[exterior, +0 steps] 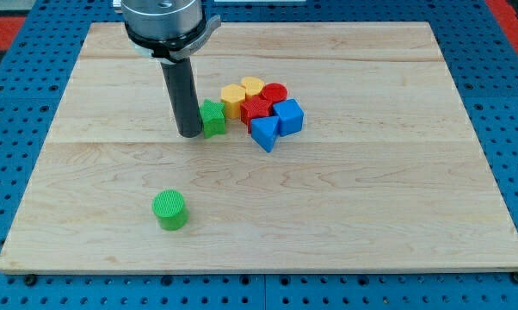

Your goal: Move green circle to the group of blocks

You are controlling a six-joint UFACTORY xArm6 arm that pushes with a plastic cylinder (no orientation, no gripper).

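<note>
The green circle (pixel 169 210) stands alone on the wooden board, toward the view's bottom left. The group of blocks sits near the board's middle top: a green star-like block (pixel 212 118), two yellow blocks (pixel 233 96) (pixel 252 86), a red circle (pixel 274 92), a red block (pixel 256 109), a blue cube (pixel 288 115) and a blue triangular block (pixel 264 133). My tip (pixel 190 133) rests on the board right against the left side of the green star-like block, well above the green circle.
The wooden board (pixel 371 215) lies on a blue perforated table (pixel 18 95). The arm's round grey body (pixel 162 19) hangs over the board's top edge.
</note>
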